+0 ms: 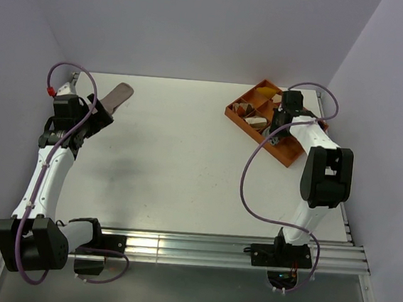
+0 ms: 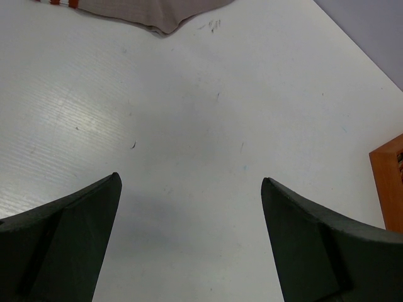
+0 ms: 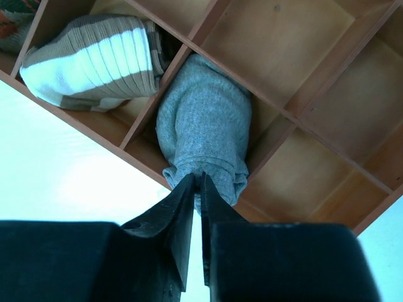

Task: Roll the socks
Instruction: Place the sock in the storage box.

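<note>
A pinkish-tan sock (image 1: 121, 95) lies flat at the table's far left; its edge and red cuff stripes show at the top of the left wrist view (image 2: 145, 12). My left gripper (image 1: 99, 116) (image 2: 191, 182) hovers just in front of it, open, with bare table between its fingers. A grey sock (image 3: 203, 126), bunched into a roll, lies in a compartment of the orange divided tray (image 1: 287, 153). My right gripper (image 1: 279, 126) (image 3: 198, 179) reaches into that tray and is shut on a fold at the near end of the grey sock.
The tray (image 3: 94, 129) holds a brown-and-white striped bundle (image 3: 94, 60) in the compartment beside the grey sock, and several bare compartments. A tray corner (image 2: 389, 182) shows at the right of the left wrist view. White walls enclose the table on three sides.
</note>
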